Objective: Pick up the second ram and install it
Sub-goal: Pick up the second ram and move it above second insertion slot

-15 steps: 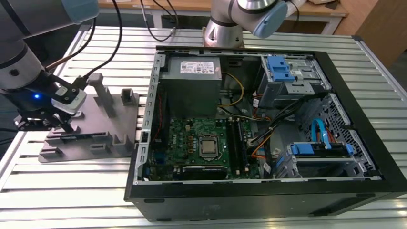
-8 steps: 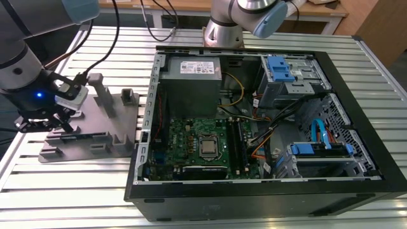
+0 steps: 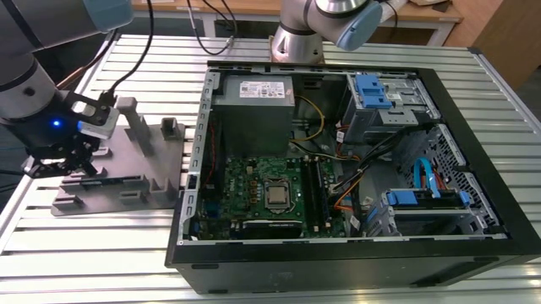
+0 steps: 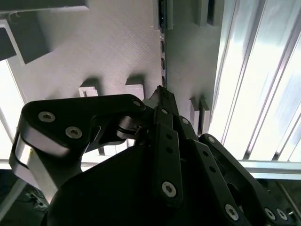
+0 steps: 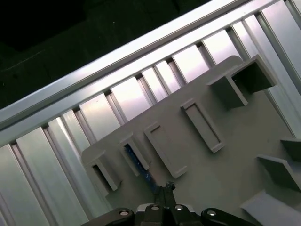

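Grey slotted tray [image 5: 221,155] holds the second ram [image 5: 138,164] standing on edge. The gripper [image 5: 165,189] appears clenched on its near end, and the strip's long axis runs straight away from it.

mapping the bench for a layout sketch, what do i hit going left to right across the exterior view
gripper → grey slotted tray → green motherboard → blue drive bracket
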Controlling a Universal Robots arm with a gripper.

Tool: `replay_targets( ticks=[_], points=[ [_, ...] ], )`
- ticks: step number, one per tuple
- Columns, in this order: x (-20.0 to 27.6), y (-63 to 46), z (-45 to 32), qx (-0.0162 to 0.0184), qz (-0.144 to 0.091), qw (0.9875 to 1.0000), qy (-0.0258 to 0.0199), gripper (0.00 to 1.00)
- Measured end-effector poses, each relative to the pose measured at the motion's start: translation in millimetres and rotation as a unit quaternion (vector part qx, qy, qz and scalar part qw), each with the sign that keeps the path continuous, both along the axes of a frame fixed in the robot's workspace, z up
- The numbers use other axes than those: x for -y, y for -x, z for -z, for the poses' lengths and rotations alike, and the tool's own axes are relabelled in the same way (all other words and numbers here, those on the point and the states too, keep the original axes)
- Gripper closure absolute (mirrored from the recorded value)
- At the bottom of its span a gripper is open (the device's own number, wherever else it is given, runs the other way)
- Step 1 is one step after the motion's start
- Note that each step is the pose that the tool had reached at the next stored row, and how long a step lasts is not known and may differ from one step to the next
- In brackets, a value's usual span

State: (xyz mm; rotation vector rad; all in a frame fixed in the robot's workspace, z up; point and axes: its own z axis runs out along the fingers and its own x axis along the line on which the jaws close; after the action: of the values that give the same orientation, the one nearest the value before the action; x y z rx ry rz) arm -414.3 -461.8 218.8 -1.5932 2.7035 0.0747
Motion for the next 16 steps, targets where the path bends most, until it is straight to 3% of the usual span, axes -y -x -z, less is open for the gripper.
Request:
replay_targets(
  ticks=[4, 8, 12, 16],
  points=[
    [0.0, 0.0, 0.0, 0.0000, -0.029, 0.9996, 0.0000, 0.93],
    [0.0, 0.0, 0.0, 0.0000, -0.059, 0.9983, 0.0000, 0.93],
    [0.0, 0.0, 0.0, 0.0000, -0.090, 0.9959, 0.0000, 0.93],
    [0.0, 0.0, 0.0, 0.0000, -0.122, 0.9925, 0.0000, 0.93]
  ],
)
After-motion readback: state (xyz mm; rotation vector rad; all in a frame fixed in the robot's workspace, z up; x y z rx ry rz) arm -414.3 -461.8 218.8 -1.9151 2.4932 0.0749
